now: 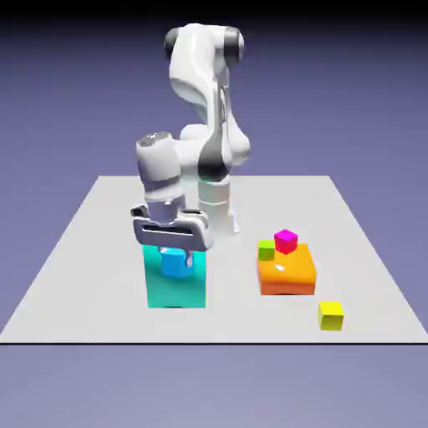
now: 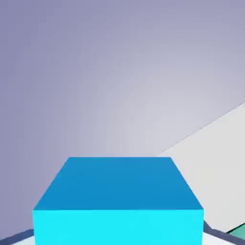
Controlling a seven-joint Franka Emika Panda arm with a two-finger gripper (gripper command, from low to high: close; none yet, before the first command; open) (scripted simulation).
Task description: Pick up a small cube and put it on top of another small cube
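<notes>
Clamping the small sky-blue cube [image 1: 177, 264] in the closed claw [image 1: 177, 257], and so, by judgement, being at the carrying step, with placing yet to come. Holding the claw tilted, directly in front of or above the large cyan block [image 1: 176, 294], without showing clearly how much air is lying between. Farther from the claw, toward the exterior view's right, seeing the wide orange block [image 1: 292, 283] resting on the pale table [image 1: 92, 292], and bearing the small lime-green cube [image 1: 266, 250] and, just beyond it, the small magenta cube [image 1: 286, 242]. Probably needing next to be carrying the blue cube across to that magenta one, levelling the claw, lining up above, then lowering gently and letting go, while risking nudging the close lime neighbour. Farthest out, toward the exterior view's right and nearer the viewer, noticing the small yellow cube [image 1: 331, 316] lying on the table. In the exterior view, finding the magenta target and its orange support, both missing from the hand view. In the hand view, meeting instead two faces of the blue cube up close, filling the lower middle and hiding the fingertips, with backdrop and a slanting table edge showing past it.
</notes>
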